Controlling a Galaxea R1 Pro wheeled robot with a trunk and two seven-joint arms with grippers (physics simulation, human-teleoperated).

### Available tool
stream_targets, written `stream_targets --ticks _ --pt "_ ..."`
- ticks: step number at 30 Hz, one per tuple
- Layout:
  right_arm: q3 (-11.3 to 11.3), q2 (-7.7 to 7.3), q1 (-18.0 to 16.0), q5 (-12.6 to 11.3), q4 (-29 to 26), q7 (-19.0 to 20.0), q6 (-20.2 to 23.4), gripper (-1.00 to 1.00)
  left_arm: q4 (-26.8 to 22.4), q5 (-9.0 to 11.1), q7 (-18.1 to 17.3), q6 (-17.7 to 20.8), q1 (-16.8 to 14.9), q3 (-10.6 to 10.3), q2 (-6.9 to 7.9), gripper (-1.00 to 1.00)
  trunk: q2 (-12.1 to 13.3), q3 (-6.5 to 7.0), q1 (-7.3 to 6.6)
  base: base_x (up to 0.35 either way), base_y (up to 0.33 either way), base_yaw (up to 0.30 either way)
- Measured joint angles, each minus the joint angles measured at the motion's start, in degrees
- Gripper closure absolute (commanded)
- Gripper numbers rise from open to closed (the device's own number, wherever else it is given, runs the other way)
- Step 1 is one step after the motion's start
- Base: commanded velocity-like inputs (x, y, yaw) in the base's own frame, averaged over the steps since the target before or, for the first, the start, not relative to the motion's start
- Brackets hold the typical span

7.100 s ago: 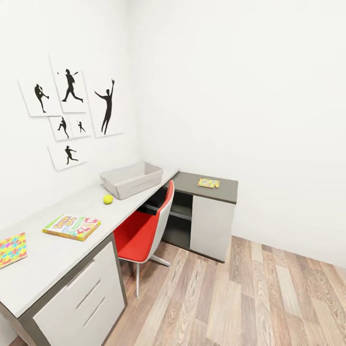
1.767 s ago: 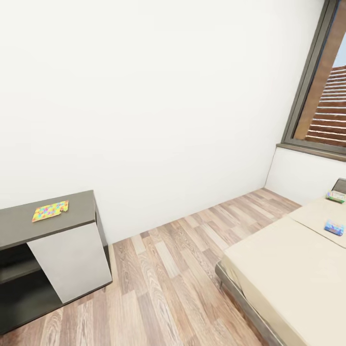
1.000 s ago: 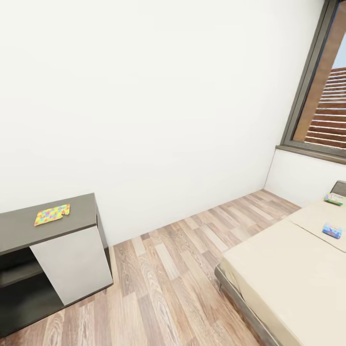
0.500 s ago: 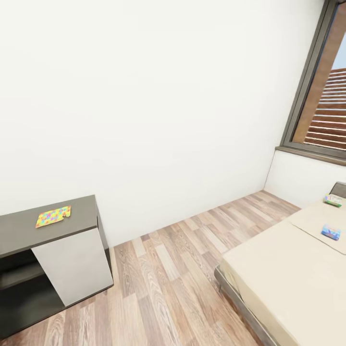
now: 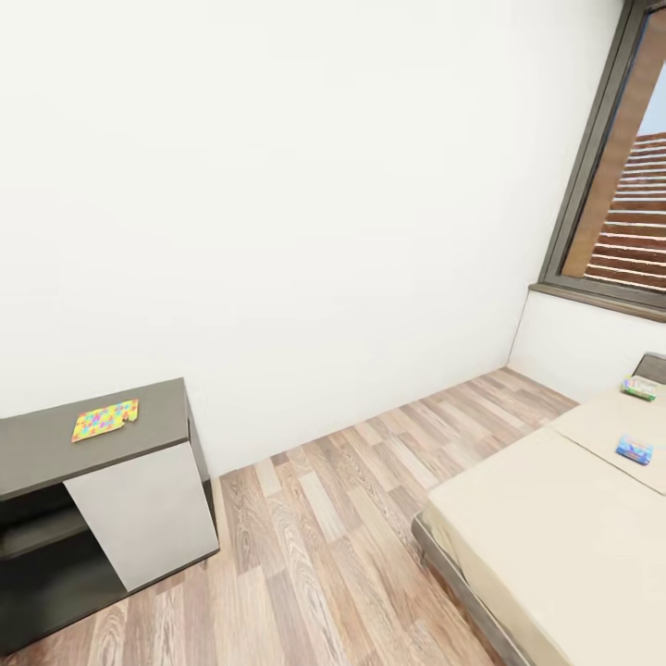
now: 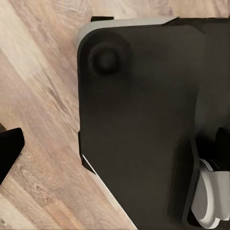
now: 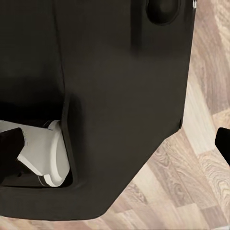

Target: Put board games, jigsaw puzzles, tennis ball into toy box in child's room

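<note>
Head view: white wall ahead, wood-plank floor point(image 5: 314, 546). Low dark-topped cabinet point(image 5: 157, 416) at left, a jigsaw puzzle point(image 5: 104, 420) lying flat on its top (multicoloured mosaic print). The bed point(image 5: 555, 536) at right, cream mattress, grey frame edge. Two board games on it at the far right, well apart: a blue one point(image 5: 635, 450) nearer, a green-printed one point(image 5: 641, 388) farther, close to the headboard. Window point(image 5: 620, 185) at far right. Wrist views: robot's dark base point(image 6: 143, 120) over plank floor. Grippers: whether spread or pressed together, cannot tell.
</note>
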Motion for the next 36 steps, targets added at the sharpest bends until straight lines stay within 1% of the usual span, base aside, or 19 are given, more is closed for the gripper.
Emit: stream_targets --ticks 2,7,8,10,13,14,17,20,22,23,26,27,30,33,36 --pt "-0.01 0.16 -0.21 -0.02 -0.34 -0.12 0.12 -1.0 -0.26 0.0 0.66 0.26 -0.53 0.04 0.04 -1.0 0.8 0.36 -0.44 0.0 0.0 0.0" --pt "-0.07 0.43 -1.79 -0.16 -3.13 -1.47 0.56 -1.0 -0.51 0.01 3.5 3.06 -4.38 0.09 0.27 -1.0 2.81 1.27 -1.54 0.0 0.0 0.0" --pt "-0.06 0.5 -2.45 -0.2 -4.29 -2.33 1.16 -1.0 -0.57 0.06 4.16 4.36 -5.86 0.1 0.44 -1.0 3.22 1.46 -1.76 0.0 0.0 0.0" --pt "-0.08 0.54 -3.17 -0.24 -5.4 -3.4 2.25 -1.0 -0.68 0.22 4.59 5.45 -7.41 0.14 0.62 -1.0 4.02 1.81 -2.2 0.0 0.0 0.0" --pt "-0.08 0.58 -4.38 -0.35 -7.1 -4.97 4.73 -1.0 -0.8 0.59 5.03 6.42 -9.73 0.35 0.98 -1.0 5.22 2.35 -2.86 0.0 0.0 0.0" --pt "-0.08 0.59 -5.24 -0.41 -8.27 -5.8 6.37 -1.0 -0.85 0.91 5.17 6.79 -11.21 0.58 1.34 -1.0 5.63 2.54 -3.08 0.0 0.0 0.0" --pt "-0.12 0.6 -6.65 -0.61 -10.2 -6.65 8.54 -1.0 -0.88 1.52 5.3 7.23 -13.4 1.11 1.94 -1.0 6.83 3.07 -3.74 0.0 0.0 0.0" --pt "-0.14 0.61 -8.74 -0.82 -12.47 -7.17 10.68 -1.0 -0.91 2.14 5.41 7.95 -16.25 1.74 2.71 -1.0 8.04 3.61 -4.4 0.0 0.0 0.0" --pt "-0.15 0.61 -9.97 -0.89 -13.17 -7.3 11.75 -1.0 -0.91 2.34 5.42 8.54 -17.81 1.96 3.02 -1.0 8.84 3.97 -4.84 0.0 0.0 0.0" --pt "-0.13 0.62 -11.22 -0.91 -13.63 -7.38 12.74 -1.0 -0.92 2.45 5.41 9.32 -19.32 2.09 3.29 -1.0 9.25 4.16 -5.06 0.0 0.0 0.0" --pt "-0.15 0.62 -13.19 -0.97 -14.04 -7.45 13.87 -1.0 -0.92 2.58 5.41 10.61 -21.63 2.23 3.82 -1.0 10.45 4.69 -5.72 0.0 0.0 0.0" --pt "-0.14 0.66 -14.43 -0.97 -14.2 -7.47 14.29 -1.0 -0.93 2.62 5.4 11.31 -22.96 2.27 4.16 -1.0 10.85 4.88 -5.94 0.0 0.0 0.0" --pt "-0.15 0.97 -16.33 -1.0 -14.32 -7.49 14.71 -1.0 -0.92 2.72 5.38 11.98 -24.75 2.34 4.54 -1.0 12.06 5.41 -6.6 0.0 0.0 0.0" --pt "-0.14 1.84 -19.24 -0.96 -14.42 -7.47 14.94 -1.0 -0.97 2.88 5.2 12.35 -26.98 2.52 4.8 -1.0 13.26 5.96 -7.26 0.0 0.0 0.0" --pt "-0.16 2.25 -20.62 -0.94 -14.46 -7.48 14.89 -1.0 -1.24 2.96 5.05 12.26 -27.7 2.65 4.95 -1.0 14.47 6.49 -7.92 0.0 0.0 0.0"
